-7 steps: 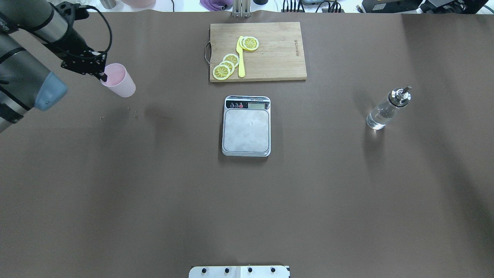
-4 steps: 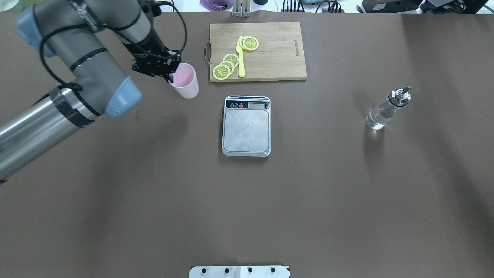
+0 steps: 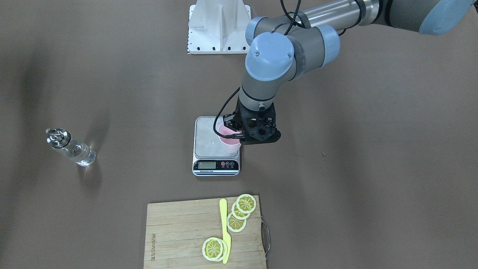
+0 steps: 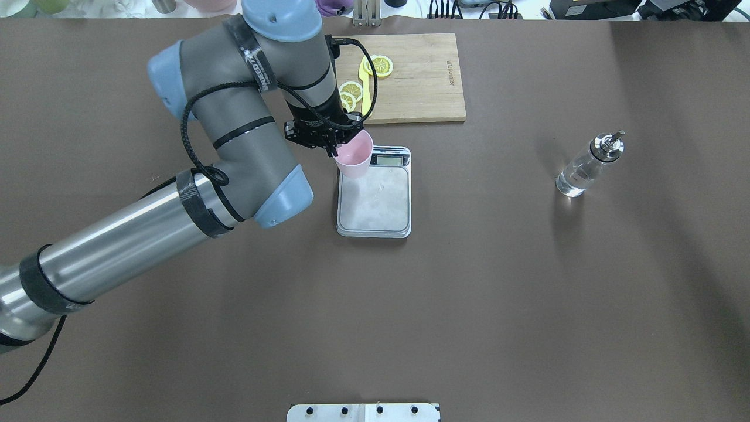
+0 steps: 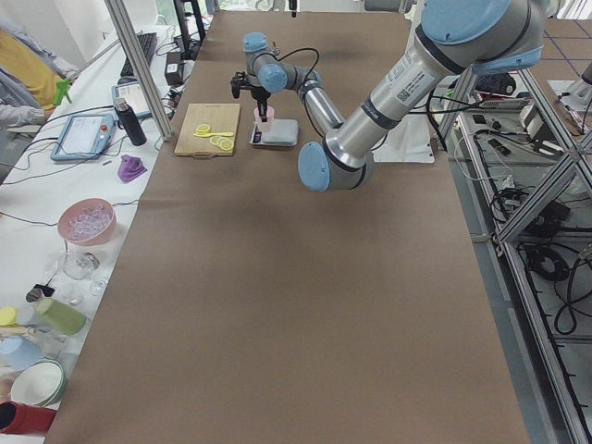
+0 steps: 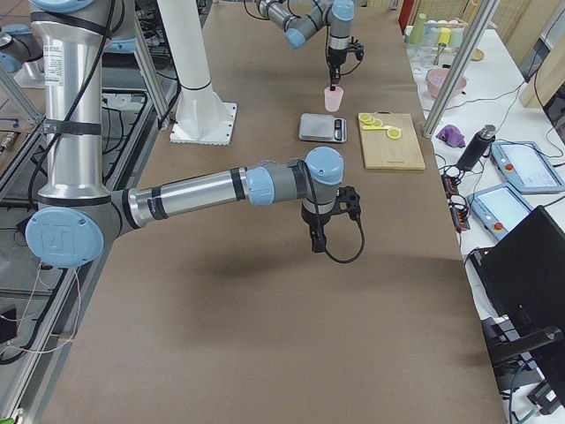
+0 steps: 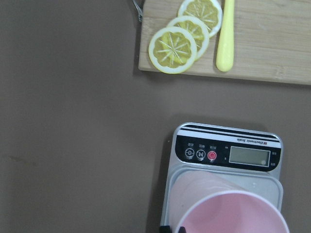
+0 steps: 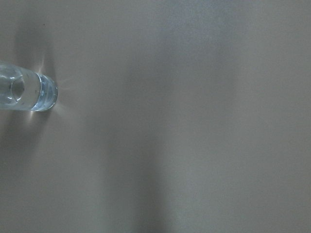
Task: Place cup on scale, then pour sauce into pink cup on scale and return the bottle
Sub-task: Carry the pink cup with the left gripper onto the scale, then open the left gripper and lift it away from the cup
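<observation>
Tumbler (image 4: 355,157) (small, pale pink plastic) is pinched at the rim by the left claw (image 4: 336,150) over the display end of the silver steel kitchen scale (image 4: 375,205); how open the right claw (image 6: 315,240) is can't be told.

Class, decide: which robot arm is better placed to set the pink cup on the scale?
Left. Its end effector grips the pink cup just over the scale; the right arm sits well away.

pink cup (image 4: 354,158) over scale (image 4: 375,202), bottle (image 4: 582,171) upright, apart
</observation>
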Tool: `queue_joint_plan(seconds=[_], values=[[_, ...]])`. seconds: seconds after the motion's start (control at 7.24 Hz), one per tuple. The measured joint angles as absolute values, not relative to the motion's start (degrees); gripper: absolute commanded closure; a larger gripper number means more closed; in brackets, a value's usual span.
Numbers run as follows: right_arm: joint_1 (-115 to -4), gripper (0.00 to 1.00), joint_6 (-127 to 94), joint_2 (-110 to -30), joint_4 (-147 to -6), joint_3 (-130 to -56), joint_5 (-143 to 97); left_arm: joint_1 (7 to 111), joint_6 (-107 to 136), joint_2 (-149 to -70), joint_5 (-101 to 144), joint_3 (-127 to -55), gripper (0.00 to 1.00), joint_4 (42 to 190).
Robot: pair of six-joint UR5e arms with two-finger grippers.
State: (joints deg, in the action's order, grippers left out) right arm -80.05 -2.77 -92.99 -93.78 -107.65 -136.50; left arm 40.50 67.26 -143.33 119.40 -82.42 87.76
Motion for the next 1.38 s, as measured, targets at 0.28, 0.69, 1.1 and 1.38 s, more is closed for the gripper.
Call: queue_joint_plan(seconds=[0.28,0.69,1.1,1.38], values=[[-79.8,0.0,-2.8,-93.0,-93.8,-107.7,-136.6,38.4,67.9,-144.1,118.8,-81.3,1.0,88.5],[-79.5,0.0,-2.8,-93.0,-93.8,-108.0,-136.9,37.2,68.0,-144.1,118.4,-79.3,1.0,91.4],[-79.4,0.0,-2.8,-93.0,-93.8,-108.1,-137.1,37.0,68.3,-144.1,118.3,-79.2,0.03,91.8],[-79.3,0.0,-2.8,-93.0,-93.8,-108.1,-137.0,37.0,68.3,-144.0,118.2,-79.4,0.02,91.7]])
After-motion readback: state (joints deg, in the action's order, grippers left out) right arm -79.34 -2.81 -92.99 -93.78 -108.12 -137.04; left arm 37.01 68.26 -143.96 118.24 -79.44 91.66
